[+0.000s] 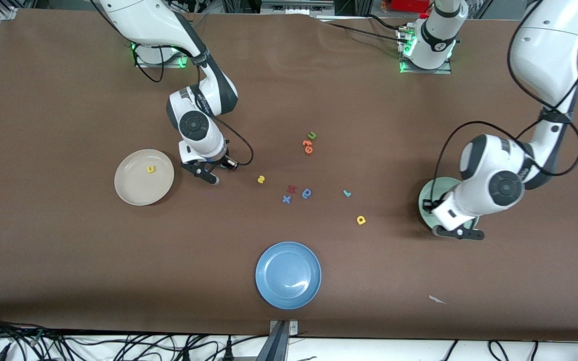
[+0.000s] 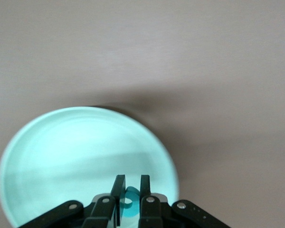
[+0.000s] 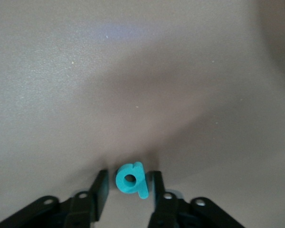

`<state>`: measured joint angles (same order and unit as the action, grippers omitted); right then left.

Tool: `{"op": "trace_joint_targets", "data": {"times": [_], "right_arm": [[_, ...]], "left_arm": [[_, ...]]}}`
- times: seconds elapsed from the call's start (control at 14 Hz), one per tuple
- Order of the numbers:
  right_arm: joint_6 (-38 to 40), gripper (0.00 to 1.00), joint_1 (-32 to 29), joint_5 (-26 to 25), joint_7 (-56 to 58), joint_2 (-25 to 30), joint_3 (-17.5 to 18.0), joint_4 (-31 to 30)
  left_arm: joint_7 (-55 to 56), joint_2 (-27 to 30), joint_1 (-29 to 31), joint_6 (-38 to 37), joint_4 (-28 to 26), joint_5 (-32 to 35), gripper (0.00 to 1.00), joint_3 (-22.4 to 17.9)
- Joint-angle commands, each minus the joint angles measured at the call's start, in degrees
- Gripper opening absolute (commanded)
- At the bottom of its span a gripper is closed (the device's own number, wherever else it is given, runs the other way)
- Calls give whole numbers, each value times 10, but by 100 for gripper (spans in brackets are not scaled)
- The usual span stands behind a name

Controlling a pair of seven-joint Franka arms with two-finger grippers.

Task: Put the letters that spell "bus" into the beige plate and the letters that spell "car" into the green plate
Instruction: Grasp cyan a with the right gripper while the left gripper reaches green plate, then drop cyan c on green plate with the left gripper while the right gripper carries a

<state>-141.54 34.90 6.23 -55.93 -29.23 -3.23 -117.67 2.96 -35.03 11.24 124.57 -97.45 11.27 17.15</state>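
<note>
— That left gripper (image 2: 131,192), is it squeezing something?

— Yes, its narrow black fingers are pinched on a teal "c" (image 2: 129,203), soft foam by the look of it, held over the green plate (image 1: 427,193). That plate is round, shallow, smooth and glossy, at the left arm's end of the table.

— And the right gripper (image 3: 128,189)?

— Low at the brown table (image 1: 68,260), just beside the beige plate (image 1: 133,193). A teal "b" (image 3: 130,179) lies flat on the matte surface between its fingers; small gaps show on both sides, so nothing is gripped. In the right wrist view the letter's stem runs alongside one finger (image 3: 156,183), its round bowl toward the other.

— Anything in the beige plate?

— A yellow "u" (image 1: 151,169), lying flat near the middle of the plain cream dish.

— The rest?

— The yellow "s" (image 1: 261,179) sits on the table between the right gripper and the middle cluster. The teal "r" (image 1: 347,193) and yellow "a" (image 1: 361,219) lie toward the green plate, the "a" nearer the front camera. A glossy blue plate (image 1: 288,275) sits nearest the front camera.
</note>
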Motion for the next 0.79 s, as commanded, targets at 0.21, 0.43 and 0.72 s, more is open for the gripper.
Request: {"op": "trace_joint_targets", "data": {"times": [0.21,0.43,0.72], "right_arm": [[-5,13,5,0,-1,8,-3,2],[34,13,4,-10,33,42,-21,15],[118,13,3,-42,230,79,-109,5]], "left_arm": [[-63,0,34,-10,-2,20,97,5],[-63,0,34,-10,-1,20,100,5],[-27,-1,18,-4,3,12,99,11]]}}
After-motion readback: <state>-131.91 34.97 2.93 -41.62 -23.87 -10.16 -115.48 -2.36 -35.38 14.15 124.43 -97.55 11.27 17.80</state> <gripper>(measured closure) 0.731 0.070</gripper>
